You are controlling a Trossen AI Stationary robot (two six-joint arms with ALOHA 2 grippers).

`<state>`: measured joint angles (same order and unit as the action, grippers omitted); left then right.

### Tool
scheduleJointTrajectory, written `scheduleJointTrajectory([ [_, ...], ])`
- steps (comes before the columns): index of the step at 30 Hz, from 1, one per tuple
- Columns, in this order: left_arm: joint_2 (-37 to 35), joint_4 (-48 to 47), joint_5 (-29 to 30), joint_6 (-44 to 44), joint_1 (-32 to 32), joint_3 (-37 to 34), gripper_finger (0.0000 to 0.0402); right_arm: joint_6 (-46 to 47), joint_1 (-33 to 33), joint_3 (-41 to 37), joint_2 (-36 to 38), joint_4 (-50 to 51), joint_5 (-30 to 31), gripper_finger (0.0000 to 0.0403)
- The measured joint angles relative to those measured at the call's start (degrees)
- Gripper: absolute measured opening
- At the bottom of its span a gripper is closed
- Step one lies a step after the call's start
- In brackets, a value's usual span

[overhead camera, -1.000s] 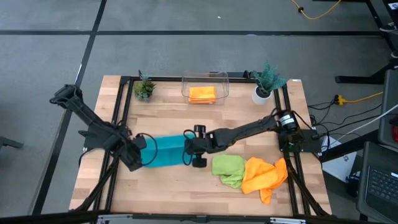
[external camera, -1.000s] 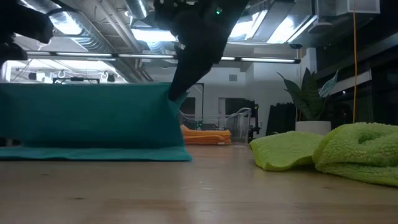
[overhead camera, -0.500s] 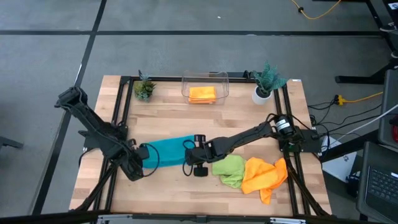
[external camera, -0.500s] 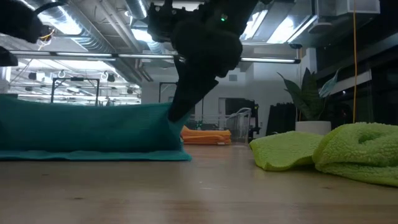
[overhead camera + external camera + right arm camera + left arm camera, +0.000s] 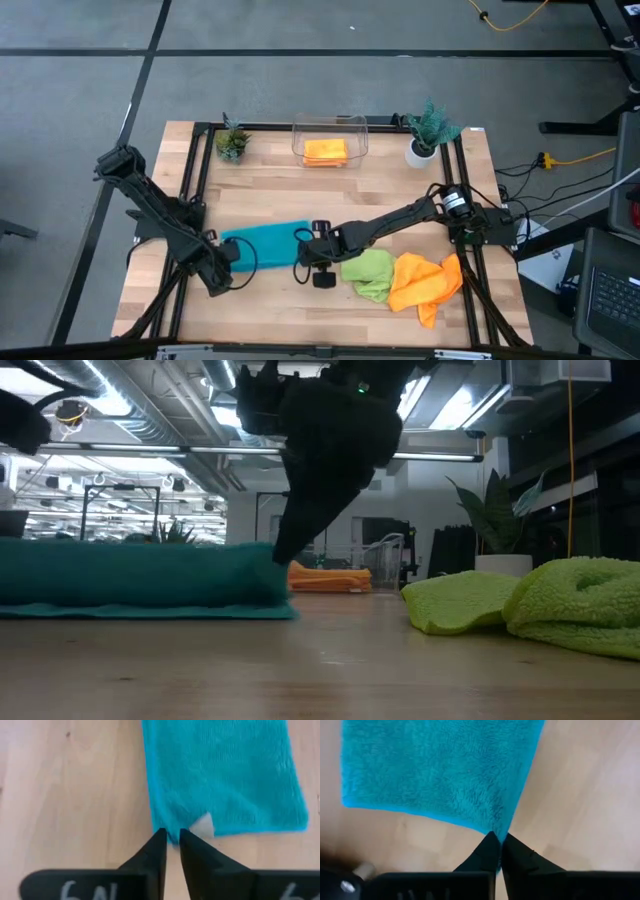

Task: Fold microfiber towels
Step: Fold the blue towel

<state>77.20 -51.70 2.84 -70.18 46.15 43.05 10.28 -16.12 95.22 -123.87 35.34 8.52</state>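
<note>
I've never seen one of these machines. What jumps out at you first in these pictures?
Two dark arms meet over a teal towel near the table's front edge: the left tool is letting go of one corner and the right tool of another. Right of them lie a crumpled lime green towel and an orange towel. At the back, a clear bin holds a folded orange towel.

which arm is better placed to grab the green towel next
Right. The right gripper is letting go of the teal towel right beside the green towel; the left gripper is at the teal towel's far end.
</note>
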Motion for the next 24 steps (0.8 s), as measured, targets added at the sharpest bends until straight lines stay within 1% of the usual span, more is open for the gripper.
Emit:
scheduleJointTrajectory([
  [3,0.0,0.1,-2.4,-0.6,0.0,0.0,0.0039,0.0,0.0,0.0,0.0,-0.1,-2.3,0.0074],
  [8,-0.1,1.2,-2.7,-3.8,0.0,0.0,0.0095,1.7,0.1,0.0,0.0,0.0,-7.1,0.0108],
  [11,-0.1,2.0,-4.4,-4.5,0.0,0.3,0.0125,2.6,0.2,0.1,0.1,0.9,-8.2,0.0130],
  [14,-0.1,1.7,-6.4,-4.5,0.0,1.9,0.0147,2.9,0.2,1.8,0.1,3.1,-8.3,0.0150],
  [19,-0.9,1.0,-7.5,-4.5,-0.1,6.7,0.0158,1.3,0.7,6.8,0.3,6.3,-8.2,0.0168],
  [22,-2.3,0.7,-7.7,-5.2,-0.6,9.8,0.0156,1.6,1.2,10.6,0.3,8.7,-8.2,0.0170],
  [24,-3.1,0.7,-8.0,-7.2,-0.9,12.0,0.0155,3.0,1.6,13.9,0.3,9.7,-8.2,0.0167],
])
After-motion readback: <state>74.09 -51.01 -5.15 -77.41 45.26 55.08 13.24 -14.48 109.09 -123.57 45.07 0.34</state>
